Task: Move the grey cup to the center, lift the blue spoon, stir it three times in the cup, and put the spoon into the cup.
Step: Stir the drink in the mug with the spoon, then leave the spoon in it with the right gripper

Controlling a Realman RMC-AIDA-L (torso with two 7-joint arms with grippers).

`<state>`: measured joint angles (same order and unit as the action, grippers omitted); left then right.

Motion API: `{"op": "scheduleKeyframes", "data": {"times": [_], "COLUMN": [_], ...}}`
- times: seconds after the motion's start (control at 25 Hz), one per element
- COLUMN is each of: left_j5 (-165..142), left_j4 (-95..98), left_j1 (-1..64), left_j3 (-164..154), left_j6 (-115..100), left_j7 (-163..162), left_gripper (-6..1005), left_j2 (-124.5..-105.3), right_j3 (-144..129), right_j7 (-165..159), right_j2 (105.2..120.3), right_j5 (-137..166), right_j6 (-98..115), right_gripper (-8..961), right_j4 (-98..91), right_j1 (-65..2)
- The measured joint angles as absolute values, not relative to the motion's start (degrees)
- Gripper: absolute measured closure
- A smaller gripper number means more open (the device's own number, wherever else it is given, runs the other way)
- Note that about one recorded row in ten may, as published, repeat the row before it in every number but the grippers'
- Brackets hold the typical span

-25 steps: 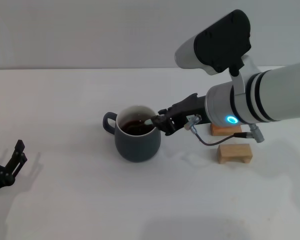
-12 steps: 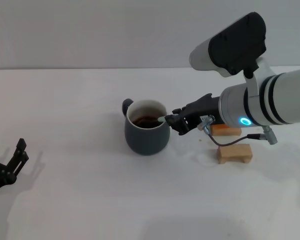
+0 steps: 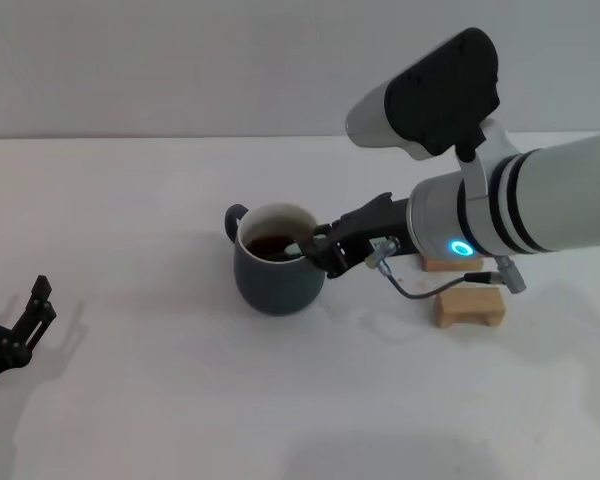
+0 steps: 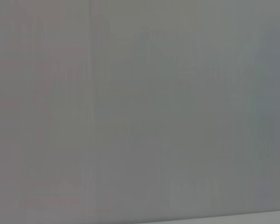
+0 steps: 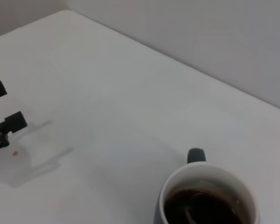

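The grey cup (image 3: 277, 270) stands near the table's middle, its handle (image 3: 236, 217) turned to the far left and dark liquid inside. My right gripper (image 3: 325, 250) is at the cup's right rim, shut on the blue spoon (image 3: 298, 247), whose pale handle crosses the rim while its bowl dips into the liquid. The right wrist view looks down on the cup (image 5: 206, 196) and its white interior. My left gripper (image 3: 25, 322) is parked open at the near left, far from the cup, and shows again in the right wrist view (image 5: 2, 108).
Two small wooden blocks lie right of the cup: one (image 3: 470, 306) nearer, one (image 3: 450, 263) partly behind my right arm. The large white right forearm (image 3: 520, 200) covers the right side. The left wrist view shows only a grey wall.
The right gripper with the spoon swung right, then back left. The cup shifted with it and turned, its handle going from the left side toward the far left.
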<state>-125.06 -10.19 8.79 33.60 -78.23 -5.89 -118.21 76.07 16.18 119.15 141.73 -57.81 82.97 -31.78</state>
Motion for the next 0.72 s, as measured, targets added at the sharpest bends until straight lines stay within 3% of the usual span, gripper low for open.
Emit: {"op": "scheduleKeyframes", "data": {"times": [0.2,0.72], "left_j5": [-125.1,-125.0], "left_j4": [-10.0,-10.3], "left_j1": [8.8,8.8], "left_j3": [33.8,33.8], "left_j6": [-78.2,-78.2], "left_j7": [-5.9,-5.9], "left_gripper": [137,137], "left_j2": [-118.21,-118.21], "right_j3": [76.4,76.1], "right_j7": [16.5,17.8], "right_j2": [119.1,118.99], "right_j5": [141.7,141.6], "right_j6": [-53.9,-53.2], "right_gripper": [790,656], "right_j4": [81.4,81.8], "right_j1": [-32.1,-31.8]}}
